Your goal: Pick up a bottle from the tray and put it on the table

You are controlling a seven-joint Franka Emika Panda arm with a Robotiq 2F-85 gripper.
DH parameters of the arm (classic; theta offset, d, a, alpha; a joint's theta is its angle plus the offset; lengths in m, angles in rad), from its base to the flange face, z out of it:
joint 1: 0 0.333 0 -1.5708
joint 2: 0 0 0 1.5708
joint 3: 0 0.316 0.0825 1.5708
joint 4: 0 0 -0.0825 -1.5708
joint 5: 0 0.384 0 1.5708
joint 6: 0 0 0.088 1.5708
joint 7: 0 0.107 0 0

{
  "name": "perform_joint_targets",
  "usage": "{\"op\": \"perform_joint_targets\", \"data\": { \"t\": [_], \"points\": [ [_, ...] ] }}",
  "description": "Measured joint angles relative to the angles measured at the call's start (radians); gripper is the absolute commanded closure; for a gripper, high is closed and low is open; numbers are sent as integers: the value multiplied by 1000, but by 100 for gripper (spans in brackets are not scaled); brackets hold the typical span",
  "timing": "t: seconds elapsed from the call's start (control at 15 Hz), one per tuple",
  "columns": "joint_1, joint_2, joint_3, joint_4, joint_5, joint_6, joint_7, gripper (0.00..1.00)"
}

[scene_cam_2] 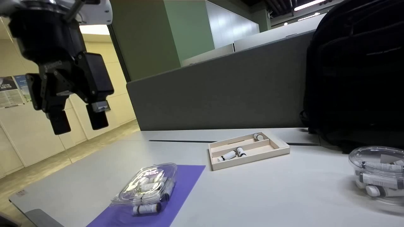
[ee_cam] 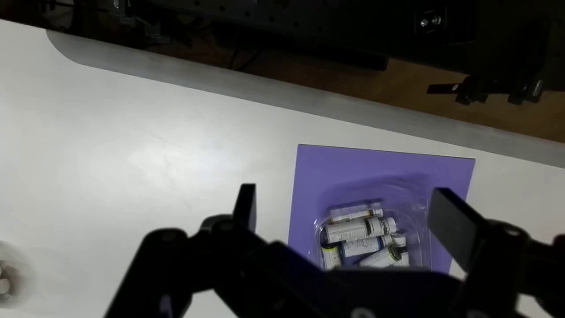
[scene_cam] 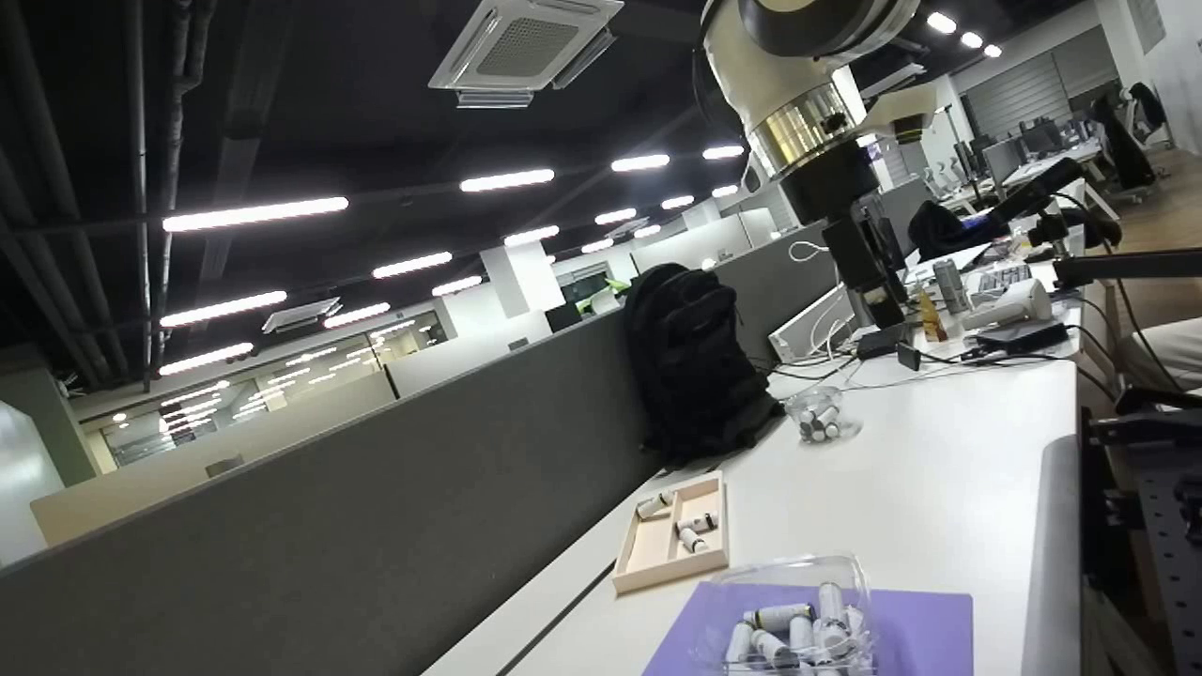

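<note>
A shallow pale wooden tray (scene_cam: 676,569) (scene_cam_2: 252,161) stands on the white table (scene_cam: 920,479) (scene_cam_2: 271,195) (ee_cam: 154,168). Three small white-labelled bottles lie on their sides in it. Two bottles (scene_cam_2: 228,155) (scene_cam_2: 241,152) share the near compartment in an exterior view, and one bottle (scene_cam_2: 258,136) lies in the far compartment. The tray is out of the wrist view. My gripper (scene_cam: 885,305) (scene_cam_2: 79,121) (ee_cam: 344,194) is open and empty, fingers pointing down, well above the table. In the wrist view the clear box of bottles shows between and below its fingers.
A clear plastic box (scene_cam_2: 172,167) (ee_cam: 423,225) of several bottles rests on a purple sheet (scene_cam: 930,624) (scene_cam_2: 186,186) (ee_cam: 335,165). A round clear tub (scene_cam: 809,402) (scene_cam_2: 375,153) holds more bottles. A black backpack (scene_cam: 695,366) (scene_cam_2: 356,72) leans on the grey partition (scene_cam: 470,488) (scene_cam_2: 227,94).
</note>
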Motion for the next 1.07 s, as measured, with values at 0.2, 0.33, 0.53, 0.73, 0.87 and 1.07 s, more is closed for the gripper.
{"op": "perform_joint_targets", "data": {
  "t": [0.2,0.33,0.53,0.73,0.87,1.07],
  "points": [
    [0,0,0,0,0,0,0,0],
    [0,0,0,0,0,0,0,0],
    [-4,11,-2,3,1,29,6,0],
    [-34,93,-15,28,1,174,34,0],
    [-63,181,-17,50,1,338,68,0],
    [-88,348,-18,120,4,518,107,0]
  ]
}}
